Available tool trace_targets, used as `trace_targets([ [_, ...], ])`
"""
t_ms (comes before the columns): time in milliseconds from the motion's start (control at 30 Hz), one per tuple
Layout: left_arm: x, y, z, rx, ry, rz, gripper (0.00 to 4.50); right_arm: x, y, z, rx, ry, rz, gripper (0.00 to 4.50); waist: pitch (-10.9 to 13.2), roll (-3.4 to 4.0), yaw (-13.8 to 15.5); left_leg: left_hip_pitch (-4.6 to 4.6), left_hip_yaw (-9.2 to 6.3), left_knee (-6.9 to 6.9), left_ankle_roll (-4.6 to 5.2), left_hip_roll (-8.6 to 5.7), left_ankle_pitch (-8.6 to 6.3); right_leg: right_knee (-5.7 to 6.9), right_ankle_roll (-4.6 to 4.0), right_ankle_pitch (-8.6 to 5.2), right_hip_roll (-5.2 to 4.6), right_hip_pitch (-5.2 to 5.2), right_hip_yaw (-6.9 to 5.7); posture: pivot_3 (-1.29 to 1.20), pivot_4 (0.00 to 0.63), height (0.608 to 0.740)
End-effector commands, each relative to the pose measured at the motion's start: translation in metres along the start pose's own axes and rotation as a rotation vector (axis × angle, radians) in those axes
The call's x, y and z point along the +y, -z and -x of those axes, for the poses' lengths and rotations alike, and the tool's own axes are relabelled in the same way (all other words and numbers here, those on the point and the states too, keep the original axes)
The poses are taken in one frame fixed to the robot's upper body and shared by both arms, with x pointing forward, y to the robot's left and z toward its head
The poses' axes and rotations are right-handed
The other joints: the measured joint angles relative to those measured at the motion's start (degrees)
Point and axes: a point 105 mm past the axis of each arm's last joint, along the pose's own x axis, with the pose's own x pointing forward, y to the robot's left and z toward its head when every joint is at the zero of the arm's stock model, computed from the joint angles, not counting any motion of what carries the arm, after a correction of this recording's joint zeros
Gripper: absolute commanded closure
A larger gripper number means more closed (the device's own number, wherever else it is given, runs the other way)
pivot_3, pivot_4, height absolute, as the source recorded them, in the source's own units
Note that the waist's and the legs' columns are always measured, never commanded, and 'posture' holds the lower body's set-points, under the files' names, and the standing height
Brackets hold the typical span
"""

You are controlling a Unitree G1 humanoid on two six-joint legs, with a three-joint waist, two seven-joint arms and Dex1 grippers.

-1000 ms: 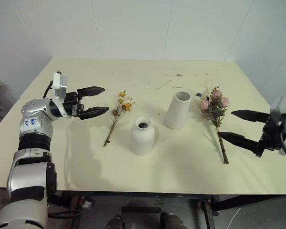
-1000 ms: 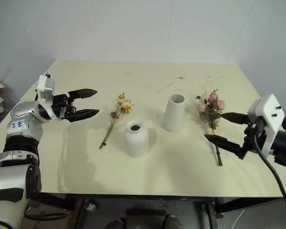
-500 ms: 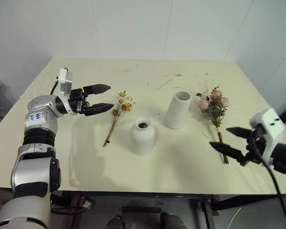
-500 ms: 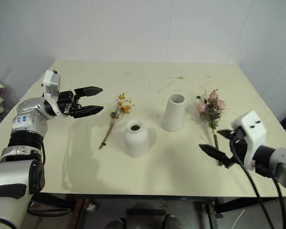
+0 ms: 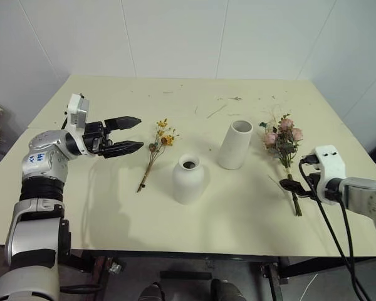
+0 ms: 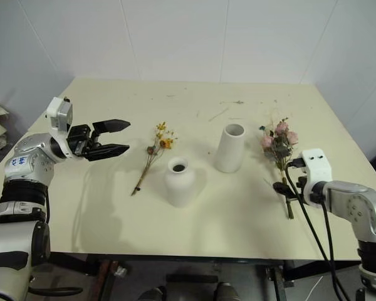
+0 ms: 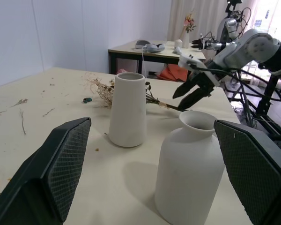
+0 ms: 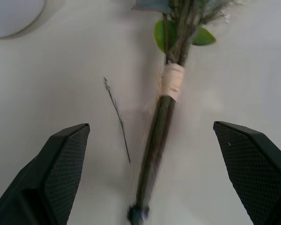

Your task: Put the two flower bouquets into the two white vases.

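1. My right end effector had descended from its raised position at the right edge of the frame to the rose bouquet. Its fingers stood wide apart, one on each side of the bound stems, and held nothing.
2. My left end effector had remained at centre left of the frame, wide and empty. It pointed toward the small yellow bunch and hung well above its level.
3. Both bouquets lay flat on the counter. The yellow bunch lay left of centre and the roses at centre right.
4. The rounded vase and the taller cylinder vase stood upright between the bouquets, both empty.
5. Judgement: the right arm's change placed it ready for closure on the rose stems. Neither insertion had begun.
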Motion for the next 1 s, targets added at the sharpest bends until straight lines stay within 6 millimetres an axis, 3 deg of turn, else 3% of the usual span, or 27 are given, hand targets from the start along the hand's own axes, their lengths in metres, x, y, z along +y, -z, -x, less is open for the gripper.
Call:
trace_targets([
  [33,-0.016,-0.014,0.006,-0.017,0.113,-0.056,0.01,-0.011,-0.011,-0.007,-0.036,0.049,0.013,0.0,0.0,0.0,-0.04,0.0,0.01,0.0,0.0,-0.01,0.0,-0.01,0.01,0.01,-0.01,0.0,0.0,0.0,0.15,0.74],
  [333,-0.017,-0.015,0.008,-0.022,0.105,-0.06,0.01,-0.029,-0.016,-0.027,-0.047,0.14,0.036,0.0,0.0,0.0,-0.16,0.02,0.0,0.0,0.0,0.0,0.0,0.06,0.02,0.01,0.01,-0.01,0.0,0.0,0.15,0.74],
  [433,-0.018,-0.015,0.008,-0.028,0.105,-0.063,0.0,-0.027,-0.024,-0.03,-0.089,0.129,0.046,0.61,0.0,0.0,-0.23,0.02,0.0,0.01,0.0,-0.01,0.0,0.07,0.03,0.01,0.01,-0.01,0.0,0.0,0.15,0.74],
  [800,-0.015,-0.019,0.005,-0.018,0.104,-0.086,0.0,-0.034,-0.028,-0.031,-0.134,0.174,0.041,4.23,0.0,0.01,-0.18,0.02,0.0,0.01,-0.01,-0.01,0.01,0.1,0.04,0.01,0.01,-0.02,0.0,0.0,0.15,0.74],
  [833,-0.015,-0.02,0.004,-0.016,0.106,-0.091,0.0,-0.034,-0.03,-0.029,-0.146,0.176,0.036,4.43,0.0,0.01,-0.2,0.02,0.0,0.01,-0.01,-0.01,0.01,0.11,0.04,0.01,0.01,-0.02,0.0,0.0,0.15,0.74],
  [1000,-0.01,-0.026,0.002,-0.001,0.102,-0.108,0.0,-0.037,-0.047,-0.02,-0.227,0.199,0.05,4.43,0.0,0.01,-0.18,0.02,0.0,0.01,-0.01,-0.01,0.01,0.11,0.04,0.01,0.02,-0.02,0.0,0.0,0.15,0.74],
])
